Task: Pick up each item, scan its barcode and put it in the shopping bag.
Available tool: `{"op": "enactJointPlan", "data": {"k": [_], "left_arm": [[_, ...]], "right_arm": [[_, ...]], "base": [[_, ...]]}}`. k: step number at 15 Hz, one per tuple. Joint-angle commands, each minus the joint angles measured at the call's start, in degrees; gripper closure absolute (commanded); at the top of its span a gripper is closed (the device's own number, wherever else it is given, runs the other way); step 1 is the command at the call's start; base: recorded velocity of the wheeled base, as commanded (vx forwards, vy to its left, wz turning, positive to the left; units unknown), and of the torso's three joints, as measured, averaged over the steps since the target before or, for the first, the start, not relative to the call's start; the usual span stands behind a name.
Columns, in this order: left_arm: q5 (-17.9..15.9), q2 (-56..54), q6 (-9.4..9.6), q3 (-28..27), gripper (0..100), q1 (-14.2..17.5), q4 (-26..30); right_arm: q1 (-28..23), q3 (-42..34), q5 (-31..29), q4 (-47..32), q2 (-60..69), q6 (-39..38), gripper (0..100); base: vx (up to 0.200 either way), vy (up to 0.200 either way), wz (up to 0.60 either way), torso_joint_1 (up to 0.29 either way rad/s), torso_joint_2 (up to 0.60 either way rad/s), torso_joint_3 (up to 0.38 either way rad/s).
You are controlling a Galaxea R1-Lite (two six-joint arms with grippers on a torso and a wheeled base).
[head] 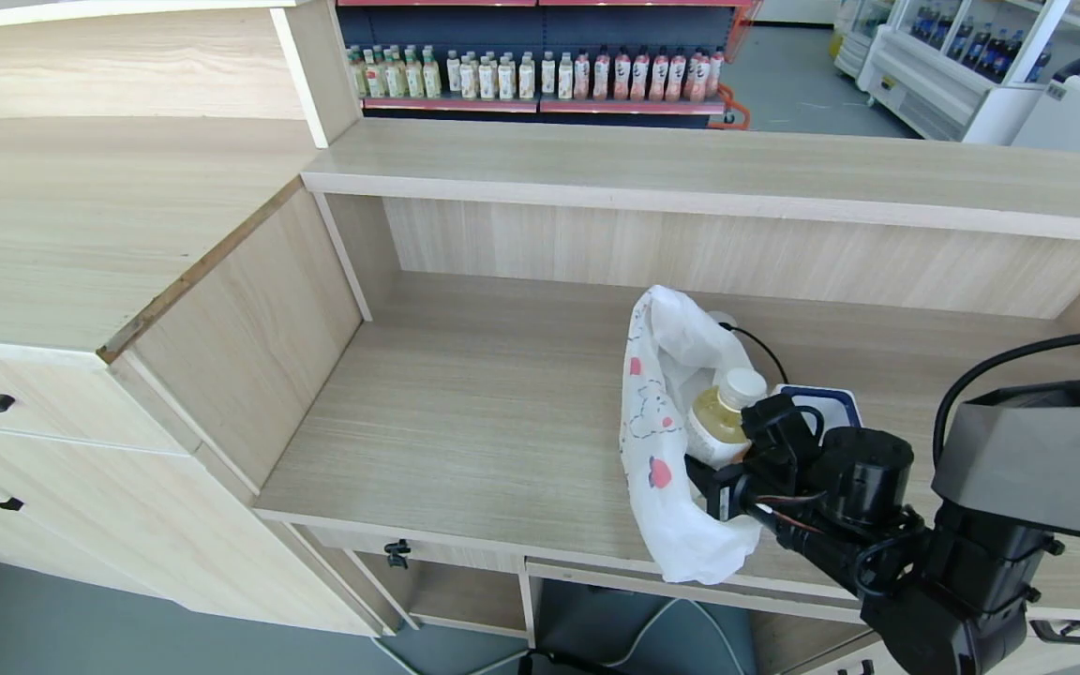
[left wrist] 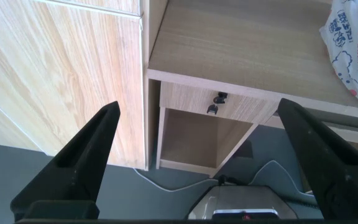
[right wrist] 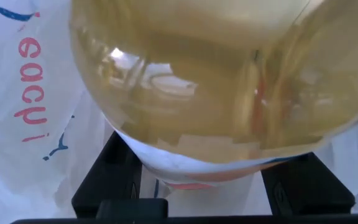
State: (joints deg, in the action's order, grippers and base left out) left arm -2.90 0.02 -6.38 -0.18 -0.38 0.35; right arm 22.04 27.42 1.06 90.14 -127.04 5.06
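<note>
Two grippers: the left gripper [left wrist: 199,109] hangs empty, fingers spread wide, beside the edge of the wooden counter [head: 465,422]. Further right, a white shopping bag [head: 657,450] stands on the counter, and the right gripper [head: 729,455] clasps a bottle [head: 720,419] of yellow drink at the bag's opening.

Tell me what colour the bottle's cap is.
The bottle has a white cap; head view shows it best.

Lower right of the head view: a white plastic shopping bag [head: 662,487], printed with red and blue cartoon figures, stands open on the counter [head: 465,422]. A clear bottle [head: 720,420] of pale yellow drink, white cap uppermost, leans tilted in the bag's mouth, clasped around its body by the right gripper [head: 732,459].
</note>
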Motion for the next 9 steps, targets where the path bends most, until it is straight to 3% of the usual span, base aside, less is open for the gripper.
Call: {"op": "enactJointPlan", "data": {"k": [1, 5, 6, 9], "left_arm": [[0.00, -0.02, -0.04, 0.01, 0, 0.03, 0.00], [0.00, -0.02, -0.04, 0.01, 0, 0.03, 0.00], [0.00, -0.02, -0.04, 0.01, 0, 0.03, 0.00], [0.00, -0.02, -0.04, 0.01, 0, 0.03, 0.00]], "right_arm": [[0.37, -0.17, -0.01, -0.14, -0.05, 0.48, 100], [0.72, -0.52, -0.09, -0.14, -0.14, 0.48, 100], [0.72, -0.61, -0.09, -0.14, -0.14, 0.48, 0], [0.72, -0.61, -0.01, -0.14, 0.56, -0.05, 0]], "base": [[0.000, 0.000, 0.00, 0.000, 0.00, 0.000], [0.000, 0.000, 0.00, 0.000, 0.00, 0.000], [0.000, 0.000, 0.00, 0.000, 0.00, 0.000], [0.000, 0.000, 0.00, 0.000, 0.00, 0.000]]}}
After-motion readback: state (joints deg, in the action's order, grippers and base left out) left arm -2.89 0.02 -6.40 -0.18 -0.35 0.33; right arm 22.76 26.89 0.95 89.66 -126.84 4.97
